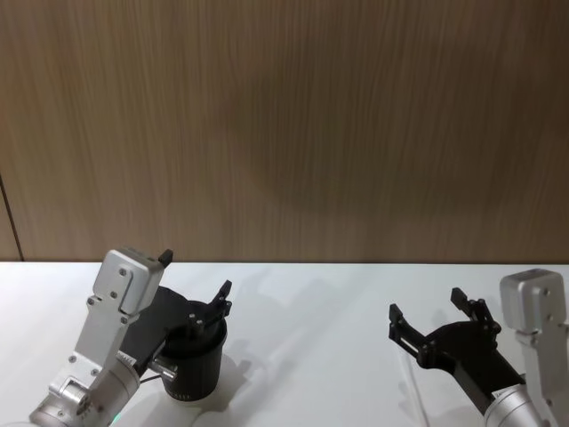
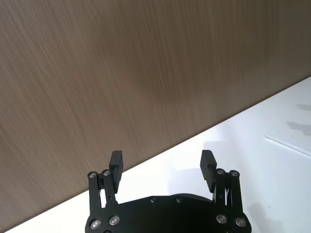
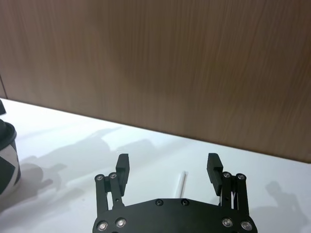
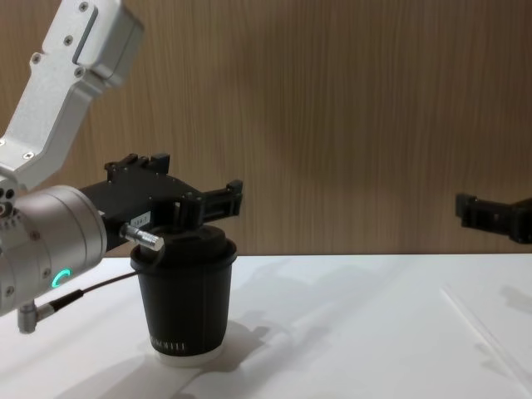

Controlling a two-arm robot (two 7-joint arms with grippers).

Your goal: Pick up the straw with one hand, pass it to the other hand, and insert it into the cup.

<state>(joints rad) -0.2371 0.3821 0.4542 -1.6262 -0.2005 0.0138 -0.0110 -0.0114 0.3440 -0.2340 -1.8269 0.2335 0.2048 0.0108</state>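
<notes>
The black cup (image 4: pixel 184 303) with its domed lid stands at the table's left front, also seen in the head view (image 1: pixel 196 369) and at the edge of the right wrist view (image 3: pixel 7 155). My left gripper (image 4: pixel 208 189) hovers open just above the lid, holding nothing (image 2: pixel 163 167). The thin white straw (image 3: pixel 181 182) lies flat on the table at the right (image 4: pixel 482 332). My right gripper (image 1: pixel 427 304) hangs open above it with empty fingers (image 3: pixel 167 167). From the left wrist the straw (image 2: pixel 289 144) shows far off.
A white table (image 1: pixel 311 338) runs across the front, backed by a brown wood-grain wall (image 1: pixel 284 133). Open table surface lies between the cup and the straw.
</notes>
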